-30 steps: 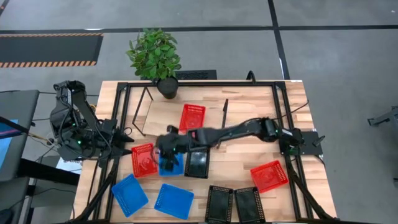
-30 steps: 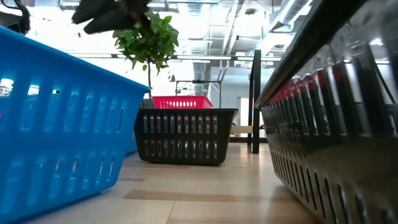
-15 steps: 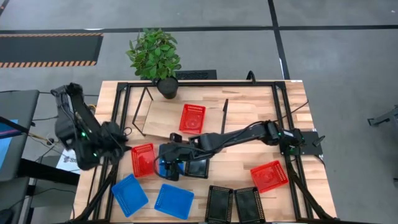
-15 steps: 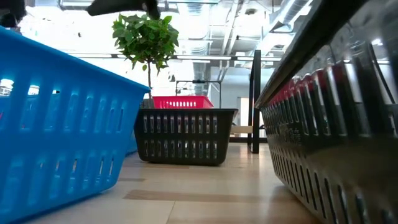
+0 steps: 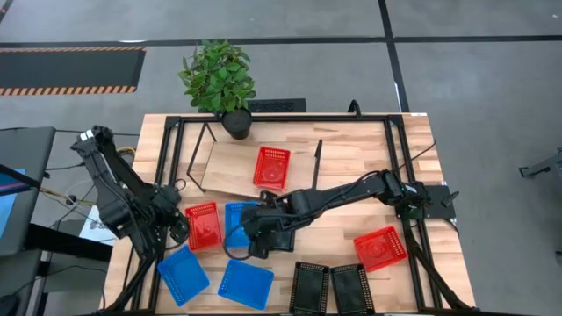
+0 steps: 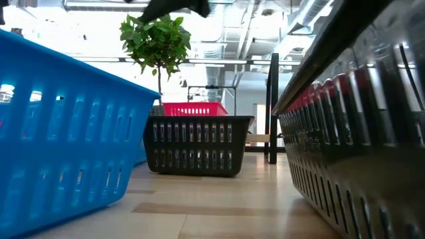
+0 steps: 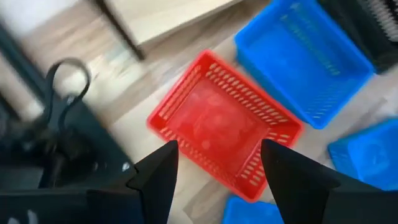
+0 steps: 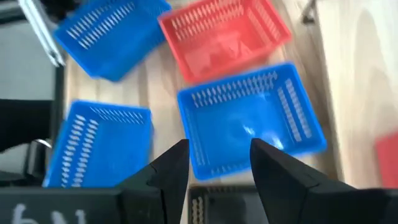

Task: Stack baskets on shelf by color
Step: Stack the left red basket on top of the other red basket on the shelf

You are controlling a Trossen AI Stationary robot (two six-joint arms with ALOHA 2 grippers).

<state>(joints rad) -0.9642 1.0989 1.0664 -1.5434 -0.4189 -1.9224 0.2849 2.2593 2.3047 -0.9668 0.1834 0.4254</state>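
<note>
The baskets, small shallow rectangular trays of plastic mesh in red, blue and black, lie spread over the plank tabletop (image 5: 351, 158), and one red mesh basket (image 5: 271, 166) already sits on the shelf (image 5: 230, 167), a light wooden board with thin black metal end frames near the potted green plant (image 5: 219, 77).

The right gripper (image 5: 255, 239) reaches across to the middle of the table with its two dark fingers (image 8: 166, 174) apart and nothing between them. Just ahead of those fingers, in the right wrist view, lies a blue mesh basket (image 8: 250, 121), flat and upright on the wood. Beyond it sits a red one (image 8: 224, 34), and off to one side of the fingers are two more blue baskets (image 8: 99, 146), (image 8: 109, 28). From above, a black mesh basket (image 5: 283, 233) lies partly under the right arm, touching or nearly touching the blue one.

The left gripper (image 5: 178, 226) hangs at the table's left edge, its fingers (image 7: 157, 180) also spread and empty. Directly past them, in the left wrist view, is the red mesh basket (image 7: 224, 124) beside the blue one (image 7: 305, 59).

Nearer the front edge of the table stand two black baskets (image 5: 309, 287), (image 5: 351, 288) side by side, and a third red basket (image 5: 380, 247) rests apart on the right side. The low view is filled by the walls of a blue basket (image 6: 66, 133) and a black one (image 6: 352, 133), with another black basket (image 6: 198, 145) farther back.
</note>
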